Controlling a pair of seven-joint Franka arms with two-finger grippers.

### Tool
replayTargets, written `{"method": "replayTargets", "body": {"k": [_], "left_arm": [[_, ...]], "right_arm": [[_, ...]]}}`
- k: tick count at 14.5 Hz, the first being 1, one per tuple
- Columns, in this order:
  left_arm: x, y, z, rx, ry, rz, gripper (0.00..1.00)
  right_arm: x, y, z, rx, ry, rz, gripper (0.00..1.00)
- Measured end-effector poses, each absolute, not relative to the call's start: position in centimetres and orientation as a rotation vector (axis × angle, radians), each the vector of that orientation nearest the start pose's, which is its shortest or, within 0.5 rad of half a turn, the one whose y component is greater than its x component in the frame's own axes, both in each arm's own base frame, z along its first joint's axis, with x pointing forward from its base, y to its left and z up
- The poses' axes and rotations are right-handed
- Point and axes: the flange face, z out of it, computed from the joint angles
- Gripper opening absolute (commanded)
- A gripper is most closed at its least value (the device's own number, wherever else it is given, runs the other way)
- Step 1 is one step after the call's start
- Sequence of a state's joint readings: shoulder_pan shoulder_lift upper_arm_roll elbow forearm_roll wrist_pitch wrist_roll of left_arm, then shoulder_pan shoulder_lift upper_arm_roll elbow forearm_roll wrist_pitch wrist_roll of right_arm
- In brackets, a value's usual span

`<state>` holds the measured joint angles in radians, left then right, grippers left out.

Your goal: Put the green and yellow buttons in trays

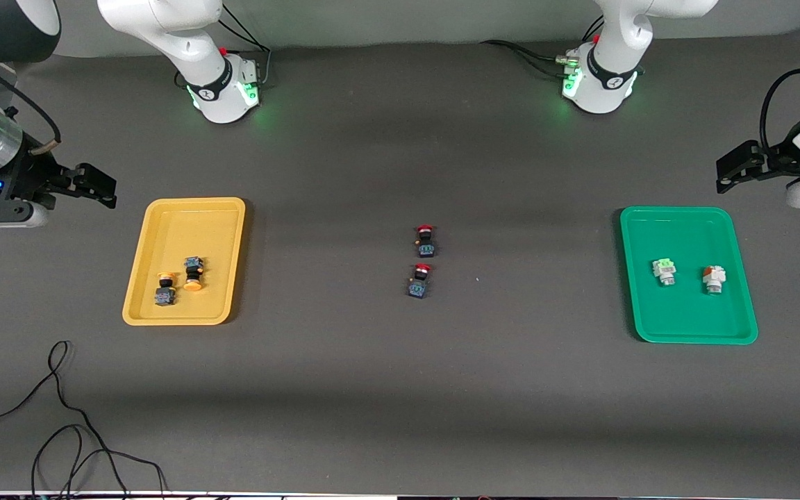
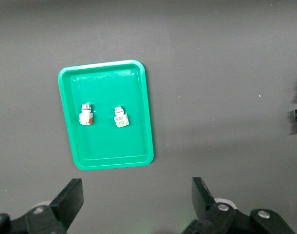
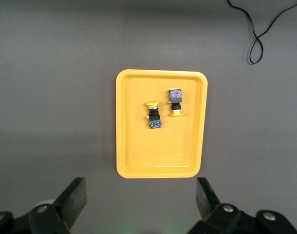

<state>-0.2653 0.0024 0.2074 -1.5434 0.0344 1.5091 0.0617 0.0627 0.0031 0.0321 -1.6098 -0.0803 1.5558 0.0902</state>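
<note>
Yellow buttons (image 1: 178, 280) in yellow tray (image 1: 164, 316); wide left hand (image 2: 136, 197), wide right hand (image 3: 141, 197).

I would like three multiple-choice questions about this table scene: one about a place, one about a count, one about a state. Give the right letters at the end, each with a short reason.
1. Where do the two yellow buttons lie?
A. on the bare table
B. in the yellow tray
C. in the green tray

2. How many red buttons lie on the table between the trays?
A. one
B. two
C. four

3. What state is the left gripper in?
A. open, holding nothing
B. shut on a green button
C. shut on the green tray's rim

Answers:
1 B: both yellow-capped switches lie inside the yellow tray's rim.
2 B: two red-capped switches lie mid-table, one nearer the front camera than the other.
3 A: its fingers stand wide apart with nothing between them, and both green buttons lie in the green tray. The right gripper is likewise open over the table beside the yellow tray.
</note>
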Motion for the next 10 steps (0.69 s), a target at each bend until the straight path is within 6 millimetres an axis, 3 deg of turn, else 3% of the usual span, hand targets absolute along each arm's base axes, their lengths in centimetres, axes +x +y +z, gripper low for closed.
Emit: {"method": "replayTargets", "body": {"k": [5,10], "left_arm": [[54.8,-2.6,63.1,-3.102,0.177,0.056,0.99],[54.9,-2.3,63.0,-3.124,0.163,0.061,0.99]], "right_arm": [[57.0,4.7,59.4,-3.224,-0.015,0.093,1.00],[57.1,4.7,59.6,-3.224,-0.014,0.087,1.00]]}}
